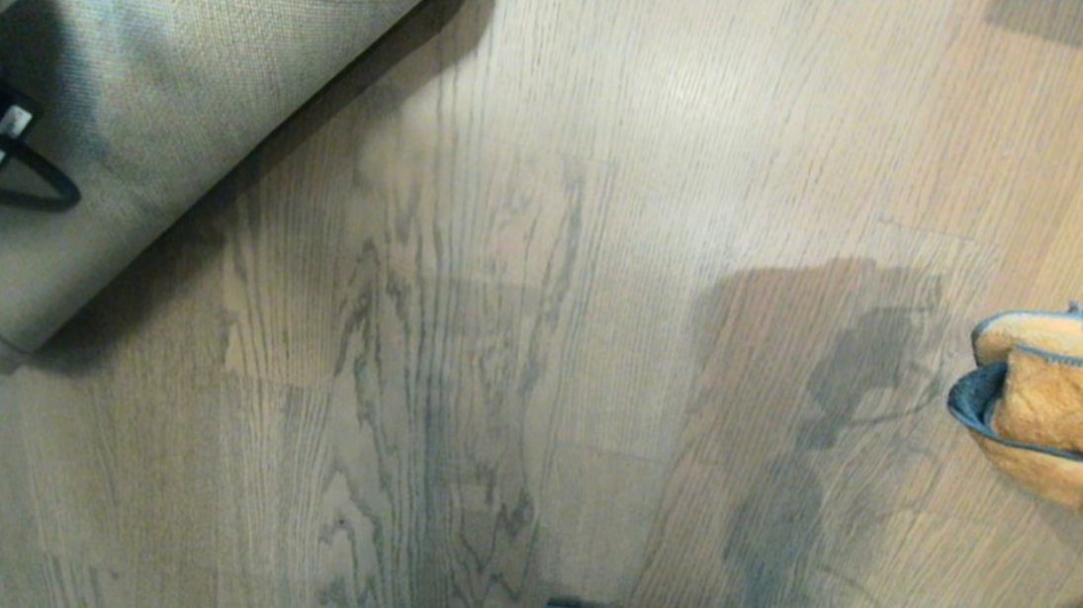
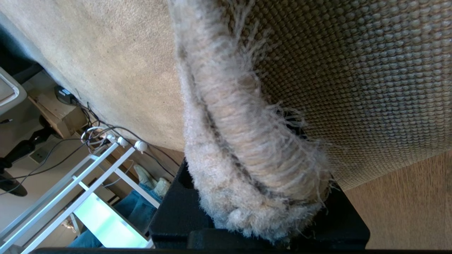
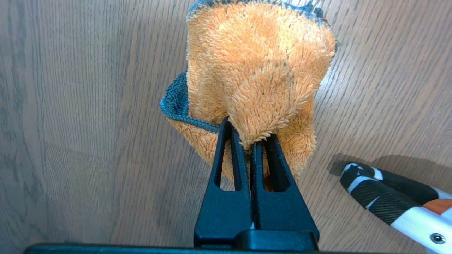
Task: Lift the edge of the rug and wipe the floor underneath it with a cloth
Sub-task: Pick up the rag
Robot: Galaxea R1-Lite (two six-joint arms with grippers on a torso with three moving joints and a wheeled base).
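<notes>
The right gripper's (image 3: 251, 137) black fingers (image 3: 226, 169) are pressed together on a pinch of the fluffy orange cloth (image 3: 257, 70), which bunches beyond them over the floor (image 1: 538, 343) at the right of the head view. The left gripper's (image 2: 259, 225) fingers are clamped on the rug edge (image 2: 243, 148), folding the rounded corner back at the upper left so its woven tan backing (image 1: 173, 110) faces up, with bare planks between rug and cloth
</notes>
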